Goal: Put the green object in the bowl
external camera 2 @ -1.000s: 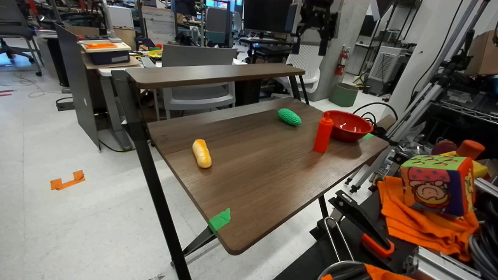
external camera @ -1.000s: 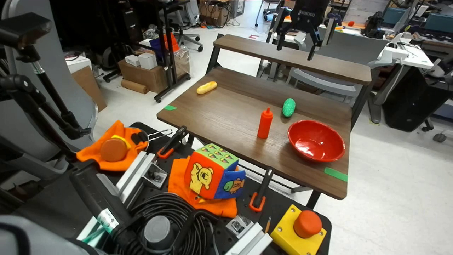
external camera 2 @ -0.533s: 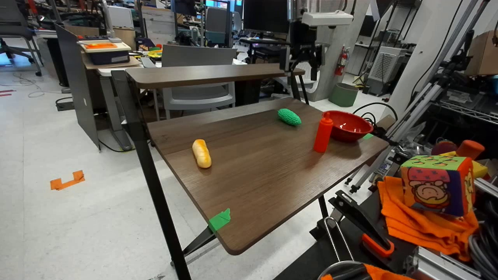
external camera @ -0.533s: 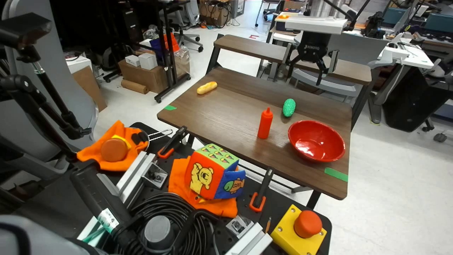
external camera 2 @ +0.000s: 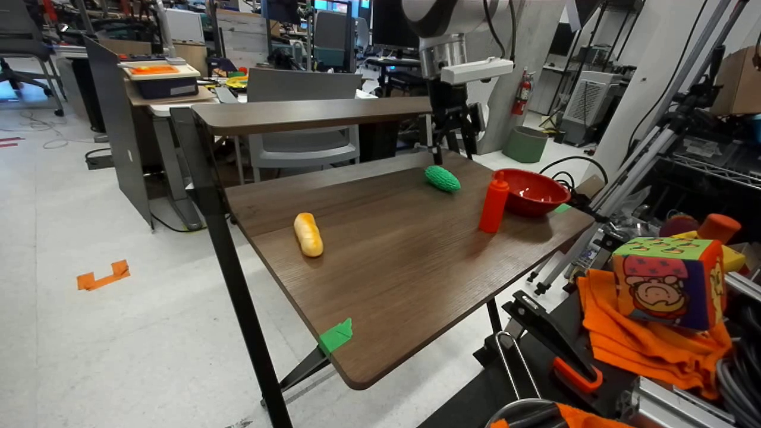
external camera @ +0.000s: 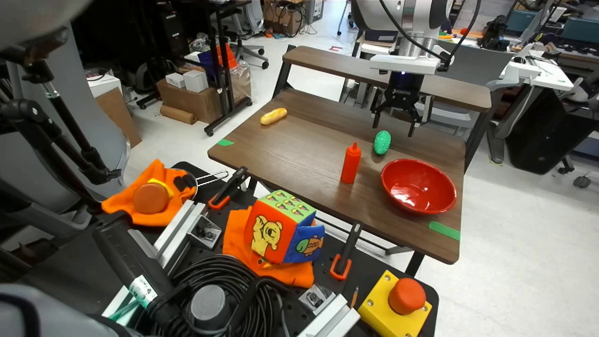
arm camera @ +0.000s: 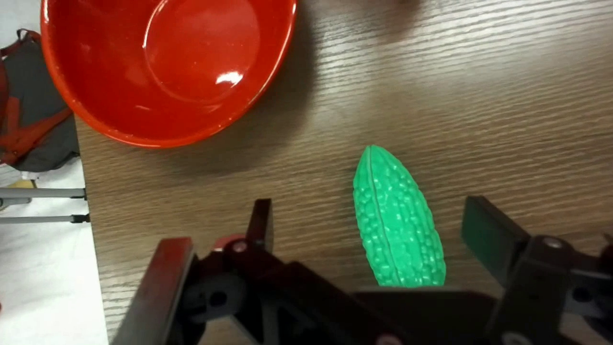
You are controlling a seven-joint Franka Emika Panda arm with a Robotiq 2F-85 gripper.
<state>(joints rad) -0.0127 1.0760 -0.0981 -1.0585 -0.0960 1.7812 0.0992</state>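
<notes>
one bumpy green object point(arm camera: 400, 225) on the brown counter point(arm camera: 507, 115), near the red bowl point(arm camera: 110, 81). shows between the wide-apart fingers of the gripper point(arm camera: 368, 214) in the wrist view.

in an exterior view the worktop point(external camera: 299, 150) is seen from above, past a toy cube point(external camera: 283, 229); in an exterior view, lower, aslant, with the yellow roll point(external camera 2: 308, 235) near. the wrist view looks down, close, past the gripper point(arm camera: 373, 220) at the green object point(arm camera: 397, 227). all share the bowl point(external camera 2: 531, 195).

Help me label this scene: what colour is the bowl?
Glossy red; the bowl shows best, whole, in an exterior view.
</notes>
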